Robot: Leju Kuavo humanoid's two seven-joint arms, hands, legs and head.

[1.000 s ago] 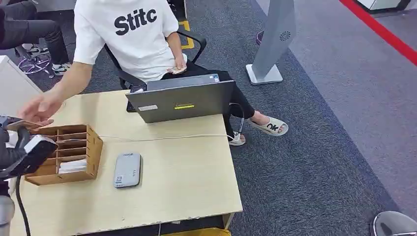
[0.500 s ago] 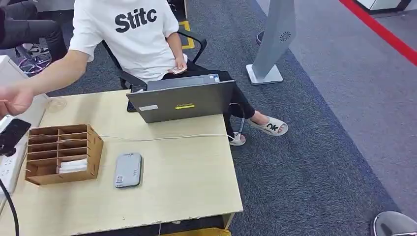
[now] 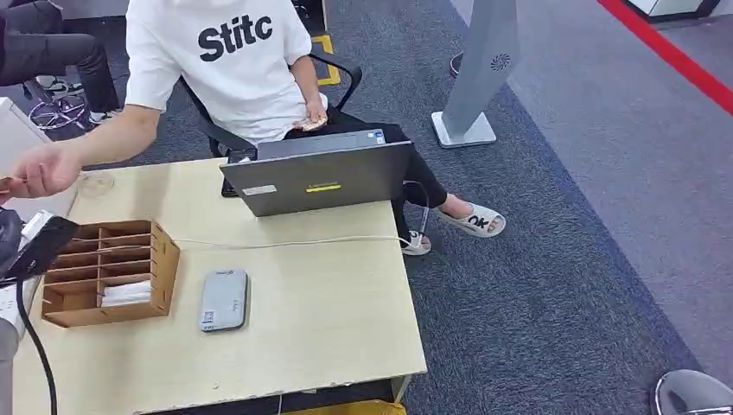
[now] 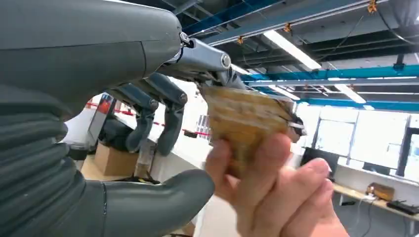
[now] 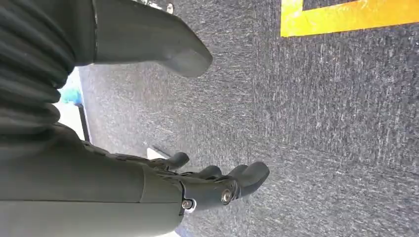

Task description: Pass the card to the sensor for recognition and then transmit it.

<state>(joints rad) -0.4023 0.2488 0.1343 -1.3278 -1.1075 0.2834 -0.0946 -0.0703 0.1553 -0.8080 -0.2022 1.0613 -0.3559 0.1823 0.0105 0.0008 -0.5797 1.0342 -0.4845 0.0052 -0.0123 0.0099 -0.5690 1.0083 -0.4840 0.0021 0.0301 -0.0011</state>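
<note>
The robot's left hand (image 4: 148, 123) is raised at the table's left edge, and the brown card (image 4: 244, 118) sits right at its fingertips (image 4: 217, 69). A person's hand (image 4: 272, 192) pinches the same card from the other side. Whether the robot's fingers grip the card or merely touch it, I cannot tell. On the pale table (image 3: 328, 320) lie the grey card sensor (image 3: 225, 299), a wooden slotted box (image 3: 108, 271) just beside it, and a laptop (image 3: 320, 177). The right hand (image 5: 188, 148) hangs over the carpet, fingers apart from the thumb, holding nothing.
</note>
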